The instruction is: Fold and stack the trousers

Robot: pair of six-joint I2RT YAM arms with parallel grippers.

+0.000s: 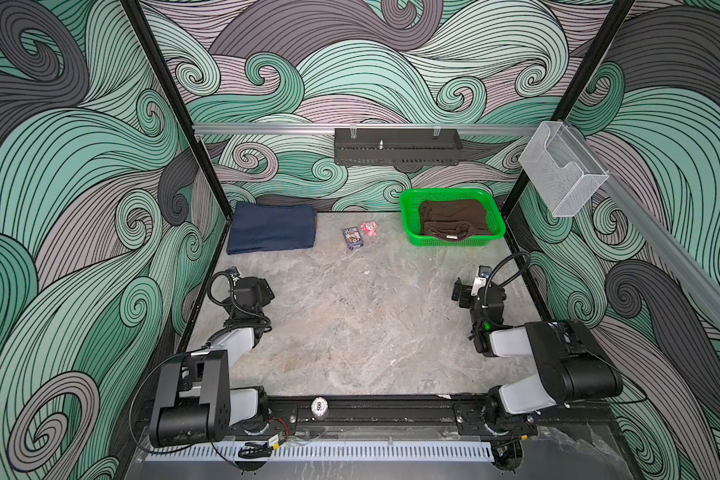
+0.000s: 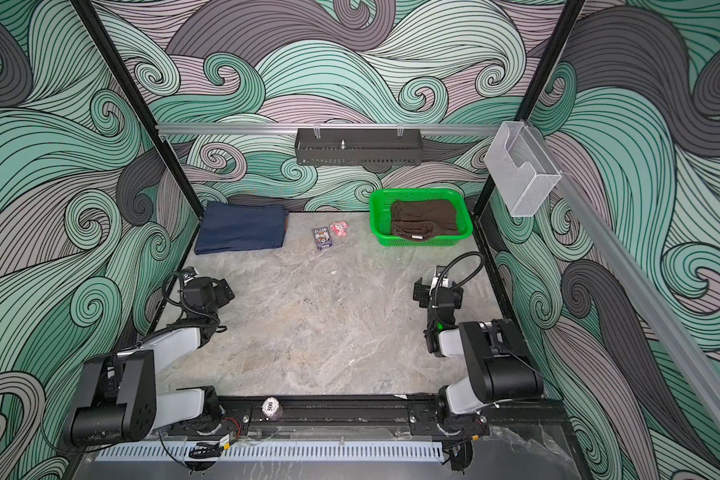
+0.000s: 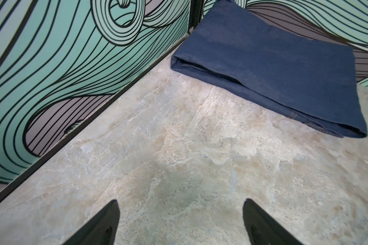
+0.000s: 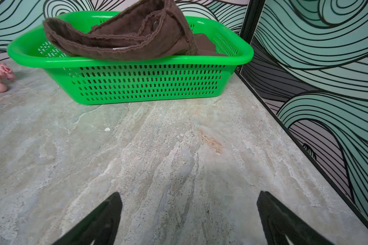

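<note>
The trousers (image 1: pixel 272 227) (image 2: pixel 242 227) are dark navy denim, folded into a flat rectangle in the back left corner of the table, against the walls. In the left wrist view the trousers (image 3: pixel 274 63) lie ahead with stitched hems showing at one folded edge. My left gripper (image 1: pixel 265 291) (image 2: pixel 224 291) (image 3: pixel 180 203) hovers open over bare table in front of them, holding nothing. My right gripper (image 1: pixel 460 293) (image 2: pixel 418 293) (image 4: pixel 188 195) is open and empty over the table on the right side, facing the green basket (image 4: pixel 136 84).
The green basket (image 1: pixel 443 192) (image 2: pixel 416 192) at the back right holds a crumpled brown garment (image 1: pixel 454 218) (image 4: pixel 123 40). A card pack (image 1: pixel 352 238) and a pink toy (image 1: pixel 368 228) lie between trousers and basket. A poker chip (image 1: pixel 319 405) sits on the front rail. Patterned walls enclose three sides.
</note>
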